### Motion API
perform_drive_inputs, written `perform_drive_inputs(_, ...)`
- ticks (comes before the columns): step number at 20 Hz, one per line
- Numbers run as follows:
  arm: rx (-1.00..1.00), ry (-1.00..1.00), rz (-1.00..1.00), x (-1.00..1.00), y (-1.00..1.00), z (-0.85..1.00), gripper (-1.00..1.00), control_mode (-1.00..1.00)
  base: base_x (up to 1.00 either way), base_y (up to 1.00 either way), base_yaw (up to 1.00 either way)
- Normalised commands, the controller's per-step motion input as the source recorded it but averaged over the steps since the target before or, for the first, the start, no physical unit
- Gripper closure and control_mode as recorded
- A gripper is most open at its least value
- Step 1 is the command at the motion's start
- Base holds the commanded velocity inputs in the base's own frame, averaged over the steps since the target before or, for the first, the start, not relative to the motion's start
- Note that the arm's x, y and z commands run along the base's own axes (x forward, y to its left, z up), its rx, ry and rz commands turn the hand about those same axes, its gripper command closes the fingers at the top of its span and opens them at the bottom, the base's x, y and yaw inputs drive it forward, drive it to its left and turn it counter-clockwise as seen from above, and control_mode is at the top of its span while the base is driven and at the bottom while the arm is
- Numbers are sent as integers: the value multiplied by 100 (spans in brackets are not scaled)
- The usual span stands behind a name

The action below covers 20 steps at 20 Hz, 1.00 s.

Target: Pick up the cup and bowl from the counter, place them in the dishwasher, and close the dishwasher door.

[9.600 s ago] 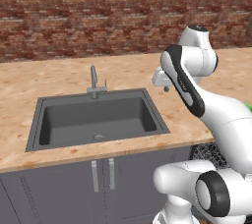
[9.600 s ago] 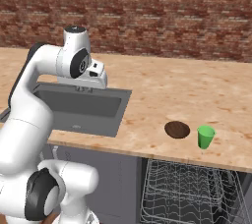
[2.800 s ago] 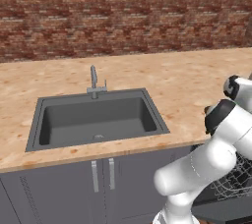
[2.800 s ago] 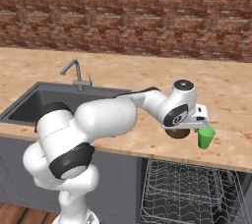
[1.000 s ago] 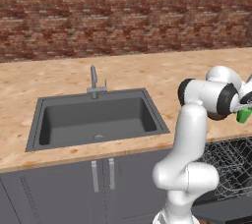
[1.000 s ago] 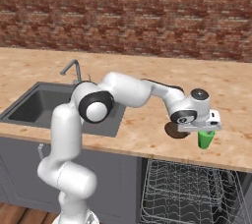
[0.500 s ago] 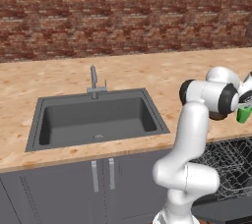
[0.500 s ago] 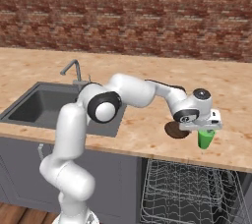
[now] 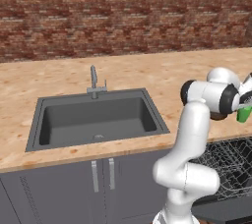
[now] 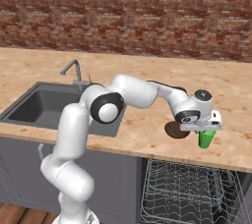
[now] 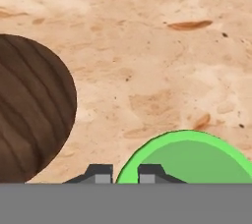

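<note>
The bright green cup (image 10: 206, 138) stands on the tan counter (image 10: 142, 125) near its front edge, above the open dishwasher (image 10: 192, 188). My gripper (image 10: 205, 128) reaches down onto it from above. In the hand view the gripper (image 11: 124, 173) is shut on the cup (image 11: 192, 161), its two dark tips pinching the near rim. The dark brown bowl (image 10: 174, 129) lies just left of the cup, apart from it, and shows as a wood-grained disc (image 11: 29, 110) in the hand view. From the left base view the cup (image 9: 243, 115) peeks out behind my wrist.
The dishwasher's grey wire rack (image 9: 231, 164) is pulled out under the counter at the right. A dark grey sink (image 9: 96, 117) with a faucet (image 9: 93, 78) sits to the left, over a grey two-door cabinet (image 9: 101, 176). A brick wall runs behind the counter.
The jaws have closed from wide open onto the cup's rim. The arm has moved from the sink over to the cup; the cup and the bowl have stayed in place.
</note>
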Motion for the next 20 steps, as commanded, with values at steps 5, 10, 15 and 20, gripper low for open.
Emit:
perform_drive_inputs(5, 0, -8, 0, -30, 0, 3, 100, -100, 0, 0, 0)
perform_drive_inputs(10, 0, -8, 0, -28, 2, 18, 100, -100, 0, 0, 0)
perform_drive_inputs(15, 0, -10, -2, -31, 11, 48, 100, -100, 0, 0, 0)
perform_drive_inputs(20, 0, -9, -16, -42, 2, 34, 100, -100, 0, 0, 0)
